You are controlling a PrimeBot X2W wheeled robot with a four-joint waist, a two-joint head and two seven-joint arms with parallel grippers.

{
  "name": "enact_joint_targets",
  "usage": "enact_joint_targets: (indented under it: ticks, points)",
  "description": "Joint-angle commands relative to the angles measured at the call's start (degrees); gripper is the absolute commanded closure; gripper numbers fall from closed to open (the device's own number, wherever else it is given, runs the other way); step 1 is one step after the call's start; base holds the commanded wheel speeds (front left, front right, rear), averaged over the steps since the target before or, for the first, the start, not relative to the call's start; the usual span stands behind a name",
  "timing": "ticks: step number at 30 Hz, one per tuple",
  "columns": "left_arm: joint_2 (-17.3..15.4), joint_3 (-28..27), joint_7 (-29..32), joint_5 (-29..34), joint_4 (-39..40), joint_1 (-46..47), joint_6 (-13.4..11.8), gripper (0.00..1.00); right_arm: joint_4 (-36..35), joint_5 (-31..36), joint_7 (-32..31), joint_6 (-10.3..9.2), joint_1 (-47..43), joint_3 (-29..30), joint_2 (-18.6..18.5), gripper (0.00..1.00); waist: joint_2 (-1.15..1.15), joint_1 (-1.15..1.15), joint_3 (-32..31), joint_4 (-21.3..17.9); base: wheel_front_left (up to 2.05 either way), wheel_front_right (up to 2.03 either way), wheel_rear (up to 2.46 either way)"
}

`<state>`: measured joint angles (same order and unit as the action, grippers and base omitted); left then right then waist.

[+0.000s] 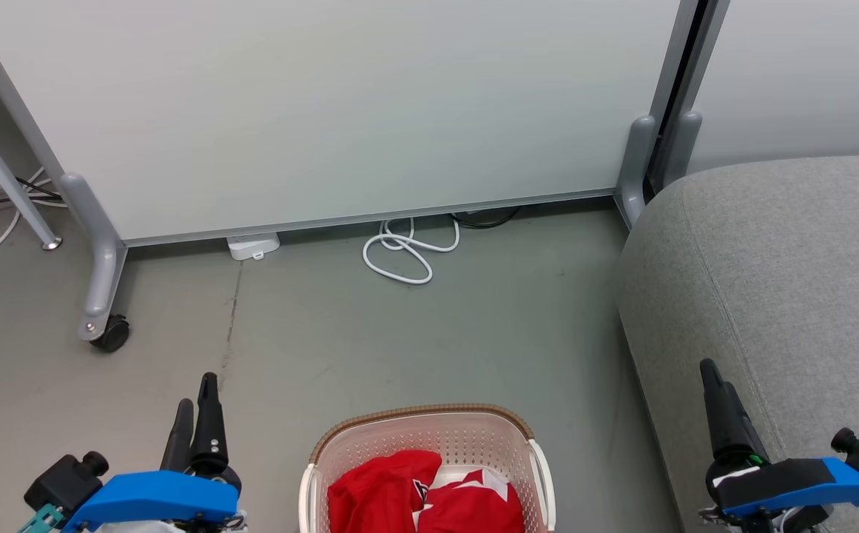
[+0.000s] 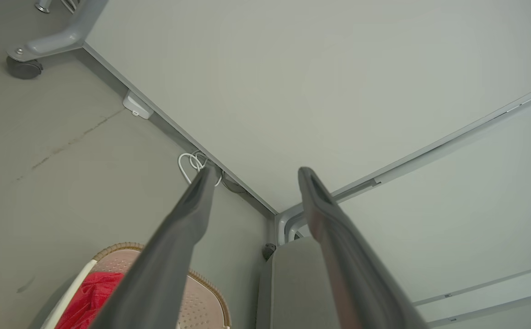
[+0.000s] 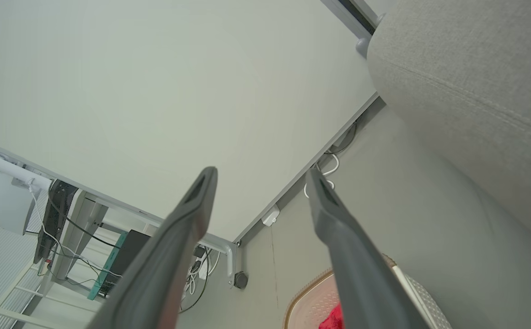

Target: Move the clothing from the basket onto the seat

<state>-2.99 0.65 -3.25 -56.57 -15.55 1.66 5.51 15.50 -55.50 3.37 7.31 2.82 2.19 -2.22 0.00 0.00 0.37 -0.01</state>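
Clothing [image 1: 418, 496], two soft bright red fabric garments with white panels, lies crumpled low inside the oval cream-white plastic laundry basket [image 1: 429, 409] with perforated sides and a brown woven-look rim. The basket stands on the grey floor [image 1: 399, 333], directly ahead of the robot and between its two arms. This central position appears chosen so that either arm can reach down into it.

The large grey fabric-upholstered seat [image 1: 784, 281], with a rounded edge and a stitched seam, sits on the robot's right. It is near the basket but apart from it, with a strip of floor between. No garment lies on the visible part. The short gap suggests a brief sideways carry, most naturally by the right arm.

The left end effector [image 2: 258, 169] is raised to the left of the basket, fingers apart and holding nothing. The right end effector [image 3: 260, 172] is raised in front of the seat edge, fingers likewise apart and empty. Both point forward, nearly level, away from the load, which reads as a ready stance: the pick has not yet begun. The next step is judged to be a descent into the basket. Loose fabric calls for a firm pinch on a fold.
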Motion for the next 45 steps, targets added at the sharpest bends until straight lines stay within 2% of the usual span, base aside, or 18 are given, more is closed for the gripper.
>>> enact_joint_targets:
  ticks: [1, 12, 32, 45]
  points:
    - [-0.5, 0.4, -0.7, 2.5, 0.9, 1.7, -0.3, 0.00, -1.0, 2.3, 0.6, 0.14, 1.2, -0.2, -0.4, 0.00, 0.00, 0.00, 0.0, 0.0, 0.00, 0.00, 0.00]
    - [-1.5, 2.6, -2.7, 12.8, 0.8, 2.1, 0.0, 0.00, -1.4, 13.8, 2.6, 0.16, 1.2, -0.7, -0.5, 0.00, 0.00, 0.00, 0.2, 0.1, 0.00, 0.00, 0.00]
    - [-1.8, 3.9, -5.7, 25.6, 0.2, 2.1, 0.0, 0.00, -1.3, 26.1, 5.6, 0.17, 1.3, -1.4, -0.6, 0.00, 0.00, 0.00, 0.1, 0.4, 0.00, 0.00, 0.00]
    - [-1.5, 4.2, -7.6, 31.2, -1.2, 2.1, 0.2, 0.00, -0.9, 32.9, 7.3, 0.19, 1.3, -2.3, -0.7, 0.00, 0.00, 0.00, 0.0, 0.5, 0.00, 0.00, 0.00]
